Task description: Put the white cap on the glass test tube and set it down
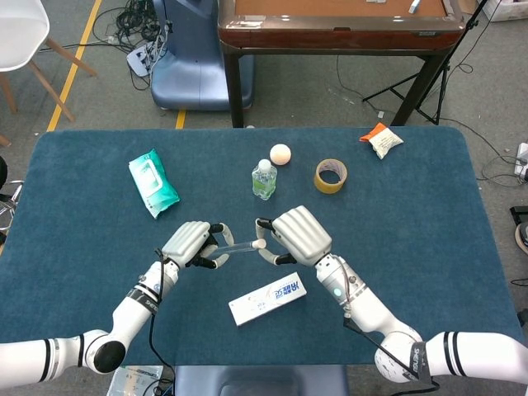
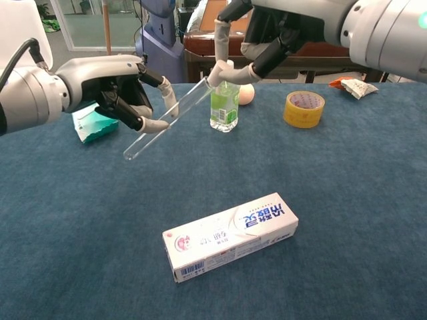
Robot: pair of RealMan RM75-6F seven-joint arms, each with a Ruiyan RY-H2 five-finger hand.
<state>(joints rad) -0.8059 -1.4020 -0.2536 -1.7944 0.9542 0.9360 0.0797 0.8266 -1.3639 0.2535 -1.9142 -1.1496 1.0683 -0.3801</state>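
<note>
My left hand point(image 1: 191, 244) point(image 2: 117, 90) pinches a clear glass test tube point(image 2: 167, 119) point(image 1: 238, 245), held tilted above the blue table with its open mouth pointing up toward my right hand. My right hand point(image 1: 299, 236) point(image 2: 267, 37) pinches the small white cap point(image 2: 214, 81) point(image 1: 259, 243) right at the tube's mouth. The cap touches the tube's end; whether it is seated I cannot tell.
A white toothpaste box point(image 1: 267, 299) point(image 2: 230, 237) lies below the hands. Farther back stand a small green bottle point(image 1: 264, 180), a pale ball point(image 1: 280, 153), a tape roll point(image 1: 330, 176), a teal wipes pack point(image 1: 153, 182) and an orange-white sachet point(image 1: 381, 139).
</note>
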